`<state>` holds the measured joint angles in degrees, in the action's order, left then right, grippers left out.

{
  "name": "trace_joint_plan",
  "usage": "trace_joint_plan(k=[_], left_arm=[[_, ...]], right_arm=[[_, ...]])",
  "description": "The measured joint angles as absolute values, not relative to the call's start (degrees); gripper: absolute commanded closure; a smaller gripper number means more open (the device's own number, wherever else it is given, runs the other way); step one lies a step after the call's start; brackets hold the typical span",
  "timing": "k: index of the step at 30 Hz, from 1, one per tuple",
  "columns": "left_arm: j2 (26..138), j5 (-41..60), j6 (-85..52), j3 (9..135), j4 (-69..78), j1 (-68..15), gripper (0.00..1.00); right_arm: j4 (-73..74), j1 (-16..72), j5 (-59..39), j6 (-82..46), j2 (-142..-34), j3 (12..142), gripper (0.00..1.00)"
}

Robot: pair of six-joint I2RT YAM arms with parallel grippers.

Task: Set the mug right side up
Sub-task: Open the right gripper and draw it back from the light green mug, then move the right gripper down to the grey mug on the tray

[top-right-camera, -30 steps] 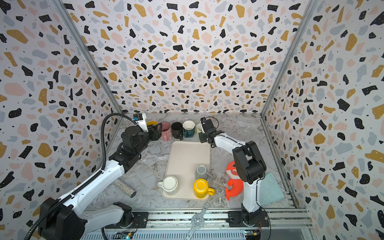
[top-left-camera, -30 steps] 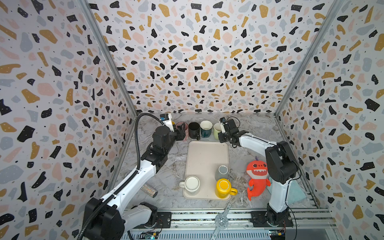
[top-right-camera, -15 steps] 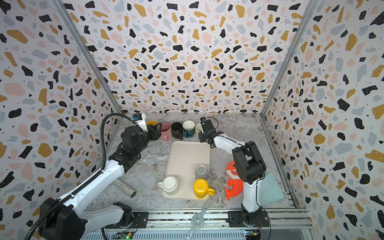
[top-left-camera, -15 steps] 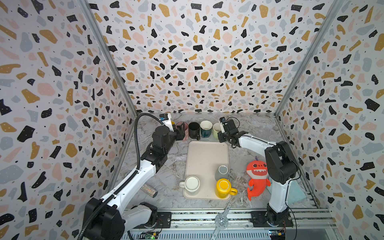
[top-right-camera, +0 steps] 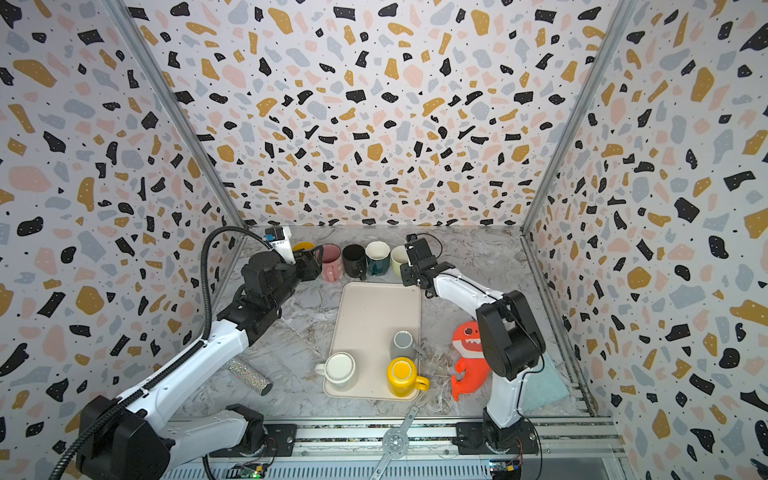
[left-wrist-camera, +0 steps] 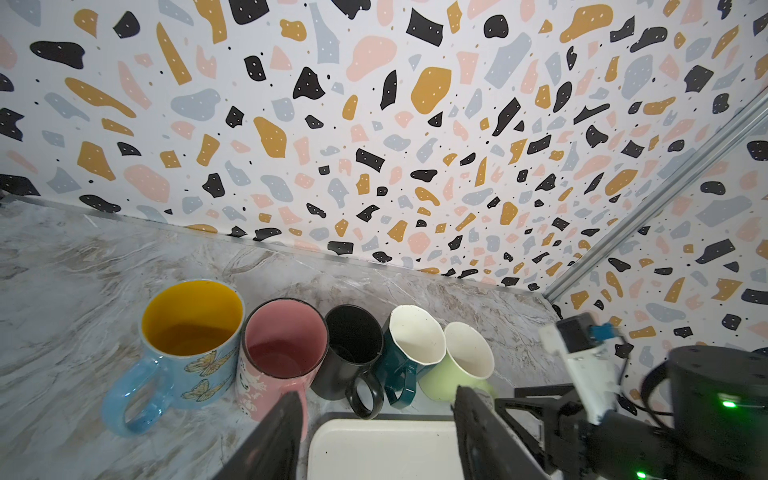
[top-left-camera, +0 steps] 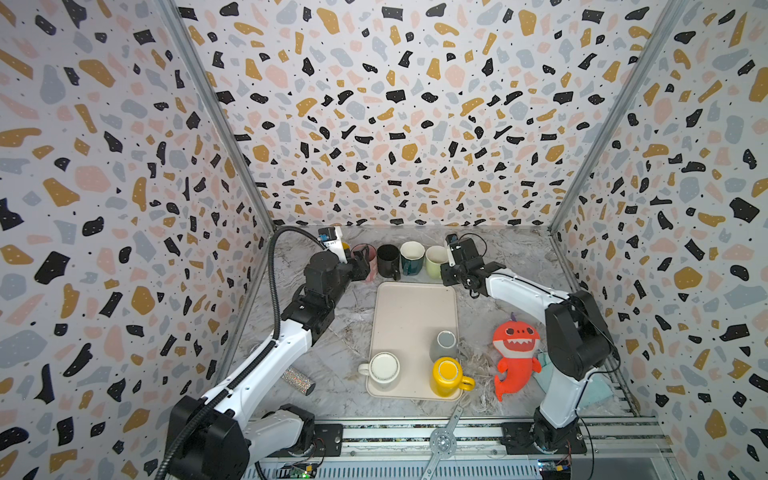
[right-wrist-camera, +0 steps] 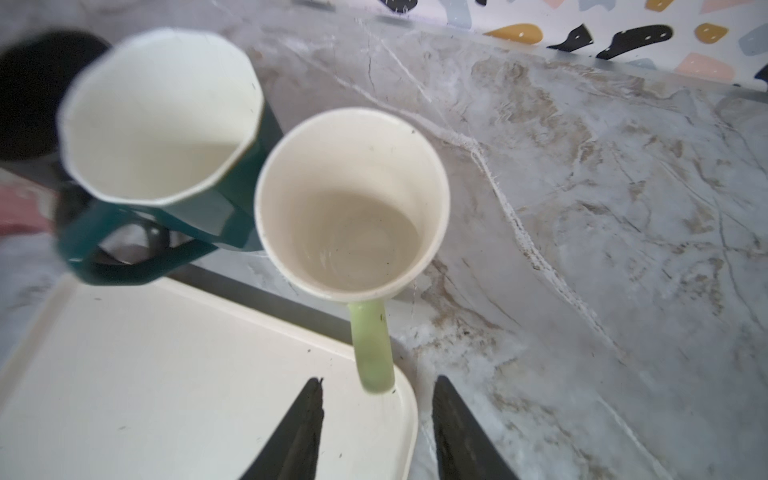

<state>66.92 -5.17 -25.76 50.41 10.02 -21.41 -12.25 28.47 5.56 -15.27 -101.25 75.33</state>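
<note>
1. The right gripper (right-wrist-camera: 379,381) stood with its jaws spread and clear daylight on both sides. Nothing was pinched.
2. The light green mug (right-wrist-camera: 353,199) stood upright, mouth up, on the marble table (right-wrist-camera: 602,208). It sat at the end of the back row, touching or just beside the teal mug (right-wrist-camera: 166,112), past the far edge of the tray (right-wrist-camera: 166,374).
3. Governing relation: the mug lay straight ahead of the right gripper. Its handle (right-wrist-camera: 371,345) pointed back at the gripper, and the handle's tip sat level with the fingertips, in the gap but touching neither.
4. The mug's long axis was vertical. The handle's line matched the gripper's line of approach.
5. Judgement: a straight withdrawal along that line should clear the handle. Any sideways drift risked clipping it and spinning or tipping the mug.
6. The left gripper (left-wrist-camera: 376,395) was also spread and empty. It sat near the pink mug (top-left-camera: 371,255) at the other end of the row, well apart from the green mug, so the right arm was the nearer.
7. Judgement: this mug needed no further turning. The white mug (top-left-camera: 384,368), grey mug (top-left-camera: 445,341) and yellow mug (top-left-camera: 446,374) on the tray appeared base-up.
</note>
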Motion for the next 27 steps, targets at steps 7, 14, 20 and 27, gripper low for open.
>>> trace_joint_plan(k=[7, 14, 20, 27], left_arm=[[68.18, -5.63, -26.7, 50.41, 9.58, -20.62, 0.39], [68.16, -6.28, -27.29, 50.39, 8.97, -20.36, 0.39], [66.54, -7.14, -28.03, 49.25, 8.99, -20.25, 0.38], [65.47, -7.62, -29.3, 47.68, 9.19, -20.18, 0.39]], right_arm=[[-18.98, 18.52, -19.9, -30.11, -87.46, 72.93, 0.61], [-27.22, 14.15, -41.41, -42.39, -82.59, 63.88, 0.58], [-33.15, 14.37, -50.57, -53.65, -74.41, 56.95, 0.58], [-40.77, 14.66, -54.68, -58.41, -68.2, 55.22, 0.61]])
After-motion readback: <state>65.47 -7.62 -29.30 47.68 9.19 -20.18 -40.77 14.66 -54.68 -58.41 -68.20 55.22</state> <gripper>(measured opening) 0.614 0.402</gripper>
